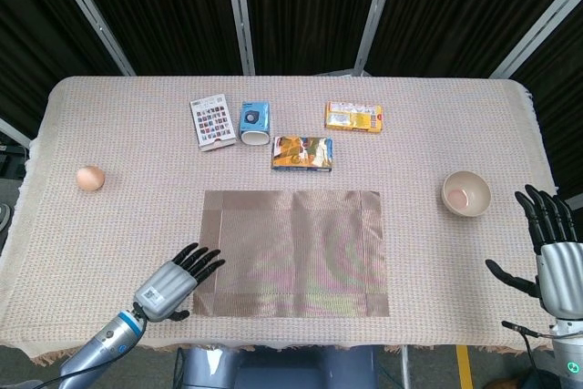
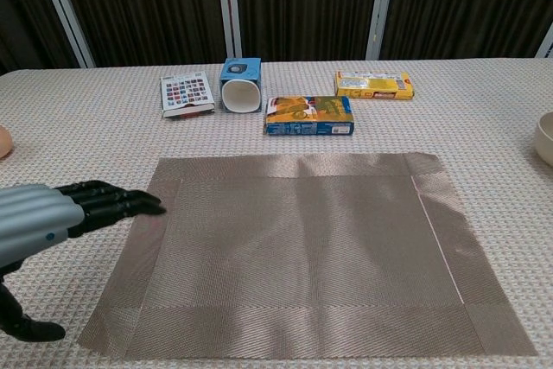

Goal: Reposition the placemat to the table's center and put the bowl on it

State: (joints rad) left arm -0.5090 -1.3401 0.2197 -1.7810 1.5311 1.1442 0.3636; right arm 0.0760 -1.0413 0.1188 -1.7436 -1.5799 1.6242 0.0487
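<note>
The brown woven placemat (image 1: pixel 291 252) (image 2: pixel 302 248) lies flat near the table's front middle. My left hand (image 1: pixel 173 281) (image 2: pixel 52 218) is at its front-left corner, fingers stretched out with the tips at the mat's left edge, holding nothing. The beige bowl (image 1: pixel 466 193) (image 2: pixel 545 138) stands on the tablecloth to the right of the mat, apart from it. My right hand (image 1: pixel 551 243) hovers with fingers spread and nothing in it at the table's front-right edge, below the bowl in the head view; the chest view does not show it.
Behind the mat are a patterned card box (image 1: pixel 211 122) (image 2: pixel 187 95), a blue cup (image 1: pixel 255 122) (image 2: pixel 240 84) on its side, a colourful box (image 1: pixel 302 153) (image 2: pixel 308 116) and a yellow box (image 1: pixel 354 116) (image 2: pixel 373 85). An egg (image 1: pixel 89 178) (image 2: pixel 3 140) lies far left.
</note>
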